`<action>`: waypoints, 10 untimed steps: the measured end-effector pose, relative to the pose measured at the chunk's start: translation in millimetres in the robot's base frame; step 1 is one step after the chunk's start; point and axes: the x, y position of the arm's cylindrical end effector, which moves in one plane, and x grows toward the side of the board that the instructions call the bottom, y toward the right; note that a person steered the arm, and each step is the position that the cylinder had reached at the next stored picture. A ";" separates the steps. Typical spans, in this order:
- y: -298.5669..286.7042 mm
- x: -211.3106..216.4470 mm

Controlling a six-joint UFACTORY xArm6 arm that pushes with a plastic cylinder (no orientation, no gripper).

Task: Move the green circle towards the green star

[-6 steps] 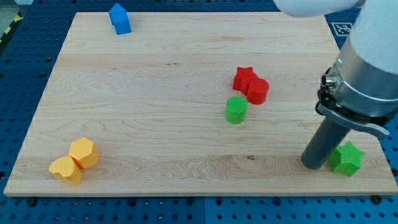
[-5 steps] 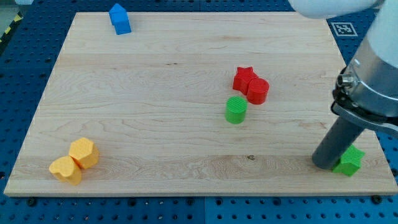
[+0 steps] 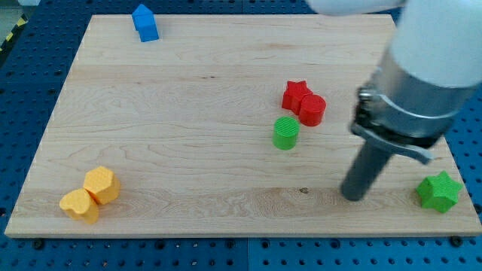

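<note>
The green circle stands on the wooden board right of centre. The green star lies near the board's bottom right corner. My tip rests on the board between them, below and to the right of the green circle and well to the left of the green star, touching neither.
A red star and a red circle touch each other just above the green circle. A blue block sits at the top left. Two yellow blocks lie at the bottom left. The board's edge runs along the bottom.
My tip first moved right against the green star, then swung left away from it. The green star has shifted to the right, nearer the board's corner. The green circle has not moved.
</note>
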 end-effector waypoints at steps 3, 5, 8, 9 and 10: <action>-151.1 -81.4; -141.8 -138.9; -82.1 -110.7; -53.7 -105.1; -39.2 -95.1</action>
